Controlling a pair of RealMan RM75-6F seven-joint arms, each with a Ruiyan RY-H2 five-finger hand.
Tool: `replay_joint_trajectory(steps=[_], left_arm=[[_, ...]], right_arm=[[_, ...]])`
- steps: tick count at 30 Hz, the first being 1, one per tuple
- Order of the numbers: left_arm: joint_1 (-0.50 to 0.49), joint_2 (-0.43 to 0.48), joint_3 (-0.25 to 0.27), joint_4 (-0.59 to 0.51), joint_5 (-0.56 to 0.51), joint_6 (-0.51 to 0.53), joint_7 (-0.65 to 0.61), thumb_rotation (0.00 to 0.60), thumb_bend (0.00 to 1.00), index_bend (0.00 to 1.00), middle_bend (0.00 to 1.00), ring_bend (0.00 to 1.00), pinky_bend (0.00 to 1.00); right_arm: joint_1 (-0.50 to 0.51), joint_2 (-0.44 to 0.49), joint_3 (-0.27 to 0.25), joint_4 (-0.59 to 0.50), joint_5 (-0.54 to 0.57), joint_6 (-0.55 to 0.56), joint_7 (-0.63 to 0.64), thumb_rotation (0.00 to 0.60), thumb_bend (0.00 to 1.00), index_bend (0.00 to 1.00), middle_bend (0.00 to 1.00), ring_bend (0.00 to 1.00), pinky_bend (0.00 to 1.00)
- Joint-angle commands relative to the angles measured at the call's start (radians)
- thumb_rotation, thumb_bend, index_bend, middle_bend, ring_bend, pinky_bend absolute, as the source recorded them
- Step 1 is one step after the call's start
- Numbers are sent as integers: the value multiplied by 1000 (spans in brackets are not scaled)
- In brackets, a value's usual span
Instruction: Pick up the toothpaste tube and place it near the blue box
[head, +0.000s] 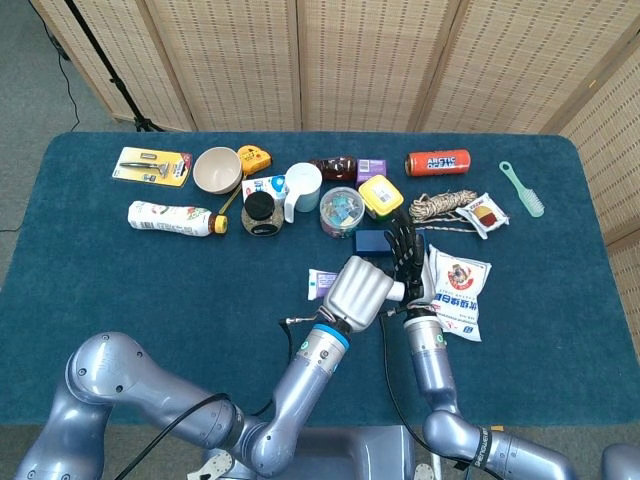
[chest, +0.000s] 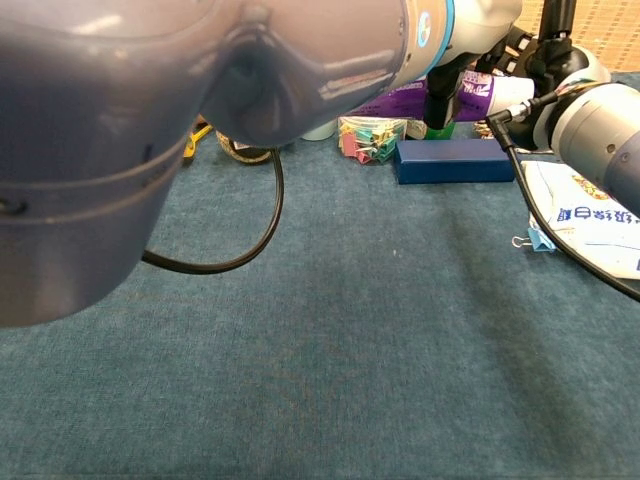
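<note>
**Toothpaste tube in hand, carried above the cloth just short of the blue box**

Toothpaste tube (chest: 455, 98), purple and white, is off the table in the chest view, lying roughly level in the left hand (head: 362, 290), whose fingers are wrapped over its middle. Its flat tail (head: 322, 283) sticks out to the left of that hand in the head view. The right hand (head: 410, 262) sits just beside, dark fingers (head: 404, 243) raised and apart at the tube's cap end; whether they touch the tube cannot be told.

Blue box (chest: 456, 160) lies on the teal table (chest: 330, 330) directly below and behind the tube, close to it.

Step judged: transport nearly complete, release outstanding. Next move calls for lowering the tube onto bare cloth in front of the box and spreading the fingers, clear of the binder clips tub (chest: 369, 138).

Writing: print on the tube is unreadable. The white snack packet (head: 456, 290) carries blue characters, not legible.
</note>
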Motion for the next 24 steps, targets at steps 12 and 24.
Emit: replay_joint_trajectory(steps=[12, 24], left_arm=[[6, -17, -14, 31, 3, 2, 18, 600, 955, 641, 571, 579, 638], [5, -40, -29, 39, 14, 8, 28, 600, 956, 642, 572, 579, 655]], right_arm=[[-9, 2, 6, -1, -3, 20, -4, 76, 0, 0, 0, 0, 0], [-8, 2, 6, 0, -7, 13, 3, 75, 0, 0, 0, 0, 0]])
